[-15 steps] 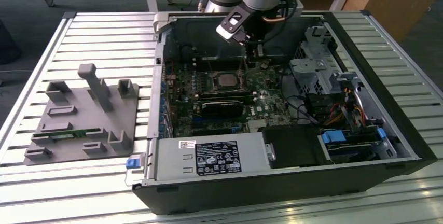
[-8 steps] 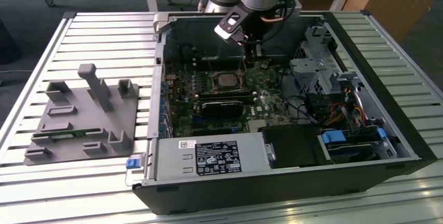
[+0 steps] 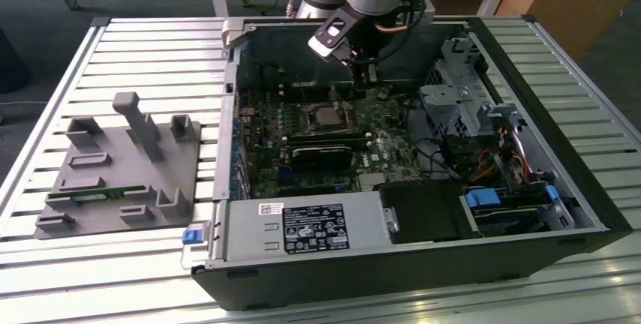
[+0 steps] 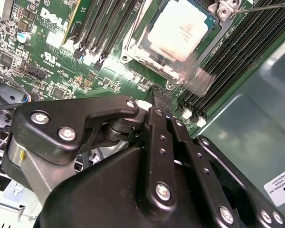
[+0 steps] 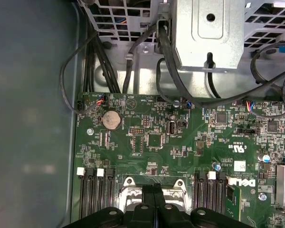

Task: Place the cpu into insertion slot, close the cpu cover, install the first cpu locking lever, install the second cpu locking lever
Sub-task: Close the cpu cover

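My gripper (image 4: 159, 94) is pressed together, fingers flat against each other w/ nothing pinched between. In the second wrist view the tips hang over the motherboard (image 4: 52, 52), just beside one edge of the insertion slot (image 4: 152, 66); can't tell if they touch the board. In the first wrist view the closed tips (image 5: 154, 189) sit right by the slot's silver rim.

The cpu (image 4: 180, 28) lies flat inside the slot, pale metal top facing up. The cpu cover (image 4: 141, 29) is still raised, not down around it. A thin locking lever (image 4: 268, 5) runs off from the slot's far corner.

Long black memory slots (image 4: 109, 23) flank the socket on both sides. Further out on the board is a coin battery (image 5: 111, 120), then a metal drive cage (image 5: 209, 33) w/ black cables.

In the exterior view I'm inside an open PC case (image 3: 561, 114), gripper (image 3: 365, 76) near its far wall, cpu (image 3: 326, 116) mid-board. A grey fixture (image 3: 120, 166) sits on the slatted table (image 3: 150, 39) to that view's left.
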